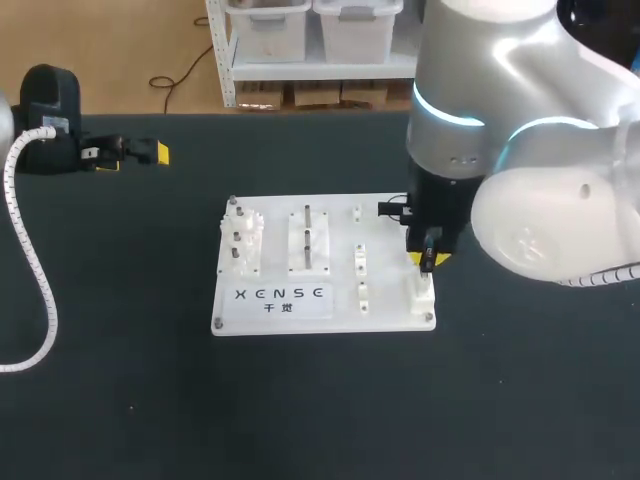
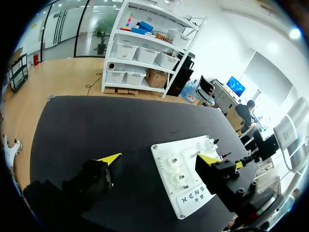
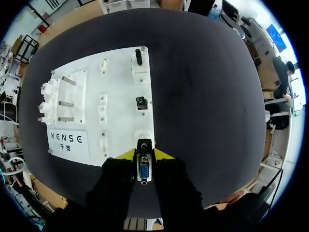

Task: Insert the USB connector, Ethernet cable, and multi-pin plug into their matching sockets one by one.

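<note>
On the black bench (image 1: 300,420), your right gripper (image 3: 143,155) is closed on the multi-pin plug (image 3: 144,172), just short of the last socket (image 3: 143,137) on the white board (image 3: 116,96), two black plugs (image 3: 141,102) farther ahead look already in, and your left gripper (image 2: 159,158) hangs wide open, empty.

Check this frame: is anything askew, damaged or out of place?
Nothing stands out. The board lies flat and looks intact; the right end effector holds the plug above a corner socket; the left end effector sits open, off to the side.
</note>
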Controlling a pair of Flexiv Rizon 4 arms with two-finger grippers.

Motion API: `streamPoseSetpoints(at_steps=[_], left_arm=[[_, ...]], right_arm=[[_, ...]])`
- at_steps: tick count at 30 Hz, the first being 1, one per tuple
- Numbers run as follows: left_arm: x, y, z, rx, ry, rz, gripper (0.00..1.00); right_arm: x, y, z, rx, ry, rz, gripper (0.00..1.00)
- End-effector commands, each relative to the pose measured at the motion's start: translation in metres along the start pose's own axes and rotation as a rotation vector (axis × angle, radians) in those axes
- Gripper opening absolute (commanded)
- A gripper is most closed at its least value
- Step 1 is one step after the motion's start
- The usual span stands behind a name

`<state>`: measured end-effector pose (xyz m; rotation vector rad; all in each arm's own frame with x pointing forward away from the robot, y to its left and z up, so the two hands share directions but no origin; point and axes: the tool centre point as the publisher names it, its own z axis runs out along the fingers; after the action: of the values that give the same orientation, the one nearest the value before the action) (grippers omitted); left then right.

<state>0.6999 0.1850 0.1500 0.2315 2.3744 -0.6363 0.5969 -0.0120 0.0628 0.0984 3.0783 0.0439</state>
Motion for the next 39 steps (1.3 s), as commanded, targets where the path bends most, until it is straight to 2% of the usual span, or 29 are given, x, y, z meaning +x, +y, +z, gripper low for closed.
streamPoseSetpoints(at_steps=[1,39], left_arm=[[0.0,0.0,0.0,0.0,0.0,0.0,1.0],[0.0,0.0,0.0,0.0,0.0,0.0,1.0]], right_arm=[[0.0021,0.0015,0.0019,0.005,-0.001,-0.001,0.0],[0.0079,-0.002,0.0102,0.029,0.014,-0.007,0.0]])
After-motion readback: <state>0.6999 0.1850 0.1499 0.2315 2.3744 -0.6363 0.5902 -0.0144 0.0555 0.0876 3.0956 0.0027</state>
